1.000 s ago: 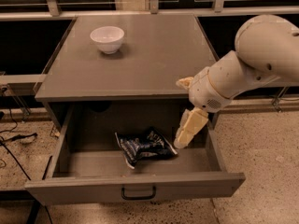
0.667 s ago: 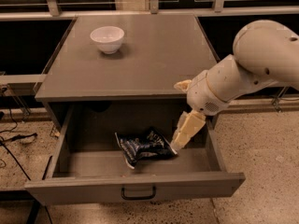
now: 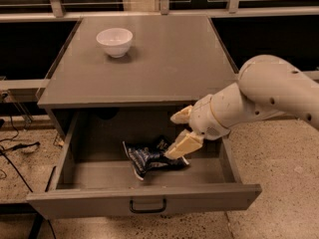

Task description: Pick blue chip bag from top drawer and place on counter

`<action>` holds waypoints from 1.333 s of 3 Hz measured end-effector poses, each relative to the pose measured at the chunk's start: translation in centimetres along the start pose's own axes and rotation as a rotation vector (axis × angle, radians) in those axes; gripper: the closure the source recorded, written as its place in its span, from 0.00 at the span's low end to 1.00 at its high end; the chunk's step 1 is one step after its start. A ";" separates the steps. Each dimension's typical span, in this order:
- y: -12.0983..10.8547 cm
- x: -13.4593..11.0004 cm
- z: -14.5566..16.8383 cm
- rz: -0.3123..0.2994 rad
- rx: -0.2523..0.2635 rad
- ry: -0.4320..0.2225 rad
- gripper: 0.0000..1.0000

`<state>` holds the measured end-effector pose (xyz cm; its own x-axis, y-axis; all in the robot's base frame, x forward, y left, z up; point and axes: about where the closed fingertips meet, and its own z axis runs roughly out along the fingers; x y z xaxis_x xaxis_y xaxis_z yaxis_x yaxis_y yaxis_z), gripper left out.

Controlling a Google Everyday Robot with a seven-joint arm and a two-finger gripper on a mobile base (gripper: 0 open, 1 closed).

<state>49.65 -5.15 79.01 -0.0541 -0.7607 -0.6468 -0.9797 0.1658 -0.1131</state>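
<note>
The blue chip bag (image 3: 152, 157) lies crumpled on the floor of the open top drawer (image 3: 89, 203), near its middle. My gripper (image 3: 177, 131) reaches in from the right, just above the bag's right end. Its two cream fingers are spread apart: one (image 3: 181, 115) is up near the counter's front edge, the other (image 3: 182, 145) is down over the bag's right edge, at or very near the foil. Nothing is held between them. The grey counter (image 3: 159, 63) spreads above the drawer.
A white bowl (image 3: 114, 41) stands on the counter at the back left. My bulky white arm (image 3: 269, 93) crosses the drawer's right side. Dark cables (image 3: 15, 151) lie on the speckled floor at the left. A railing runs behind the cabinet.
My arm and gripper have moved left and a little down inside the drawer, from beside the bag's right end to over it. The bag has not moved.
</note>
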 end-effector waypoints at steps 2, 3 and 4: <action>-0.2 1.4 5.9 0.009 0.026 -0.035 0.34; -1.1 2.2 8.4 0.023 0.058 -0.054 0.34; -2.1 3.0 10.4 0.030 0.079 -0.063 0.37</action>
<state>53.52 -1.30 69.47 -0.0685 -0.7143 -0.6964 -0.9593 0.2389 -0.1506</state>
